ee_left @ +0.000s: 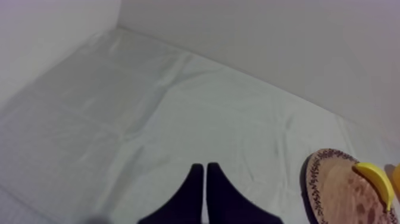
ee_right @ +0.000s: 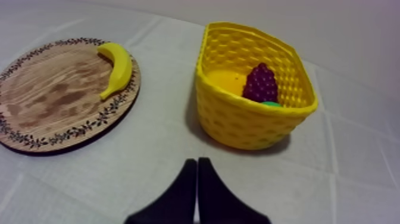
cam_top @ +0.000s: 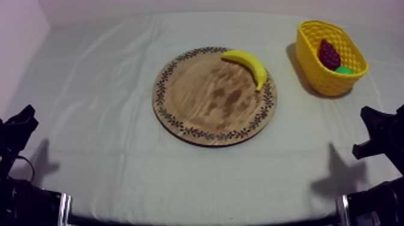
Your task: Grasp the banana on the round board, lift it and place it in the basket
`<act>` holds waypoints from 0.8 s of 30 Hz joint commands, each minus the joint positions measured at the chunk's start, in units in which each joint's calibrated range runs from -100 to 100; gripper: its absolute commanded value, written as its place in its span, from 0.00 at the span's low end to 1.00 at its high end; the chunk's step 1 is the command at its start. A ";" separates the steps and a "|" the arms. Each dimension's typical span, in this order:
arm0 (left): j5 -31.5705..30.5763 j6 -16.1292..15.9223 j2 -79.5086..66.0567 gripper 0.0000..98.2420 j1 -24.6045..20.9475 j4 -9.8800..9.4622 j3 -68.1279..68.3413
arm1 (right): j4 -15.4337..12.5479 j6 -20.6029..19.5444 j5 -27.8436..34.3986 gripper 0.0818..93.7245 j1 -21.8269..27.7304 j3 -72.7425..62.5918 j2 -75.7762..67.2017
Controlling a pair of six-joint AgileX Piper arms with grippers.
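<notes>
Banana (cam_top: pixel 247 65) at the rim of the wooden board (cam_top: pixel 204 102), near the yellow basket (cam_top: pixel 317 73); left hand (ee_left: pixel 205 169), right hand (ee_right: pixel 197 162) clenched empty.

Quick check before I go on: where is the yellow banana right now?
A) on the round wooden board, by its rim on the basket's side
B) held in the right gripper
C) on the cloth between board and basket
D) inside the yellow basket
A: the curved yellow banana lies on the round wooden board with the patterned rim, at the edge toward the yellow lattice basket.
</notes>
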 commanded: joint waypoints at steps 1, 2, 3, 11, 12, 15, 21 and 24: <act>0.03 -0.09 0.00 0.00 -0.10 0.01 0.00 | -0.57 -3.19 -0.49 0.00 -0.37 0.01 -0.01; 0.03 -0.09 0.00 0.00 -0.10 0.01 0.00 | -0.59 -3.41 -0.30 0.00 -0.37 0.01 -0.01; 0.03 -0.09 0.00 0.00 -0.10 0.01 0.00 | -0.60 -3.71 -0.09 0.00 -0.37 0.01 -0.01; 0.03 -0.09 0.00 0.00 -0.10 0.01 0.00 | -0.81 -4.28 0.94 0.00 -0.21 -0.10 -0.01; 0.03 -0.09 0.00 0.00 -0.10 0.01 0.00 | -0.88 -4.25 0.87 0.00 -0.19 -0.10 -0.01; 0.03 -0.11 0.00 0.00 -0.10 0.01 0.00 | -0.93 -4.11 0.77 0.01 -0.15 -0.10 -0.01; 0.03 -0.09 0.00 0.00 -0.10 0.01 0.00 | -3.53 2.40 6.33 0.01 -0.15 -2.04 0.02; 0.03 -0.11 0.00 0.00 -0.10 0.01 0.00 | -4.93 4.84 8.10 0.01 -0.53 -4.26 0.86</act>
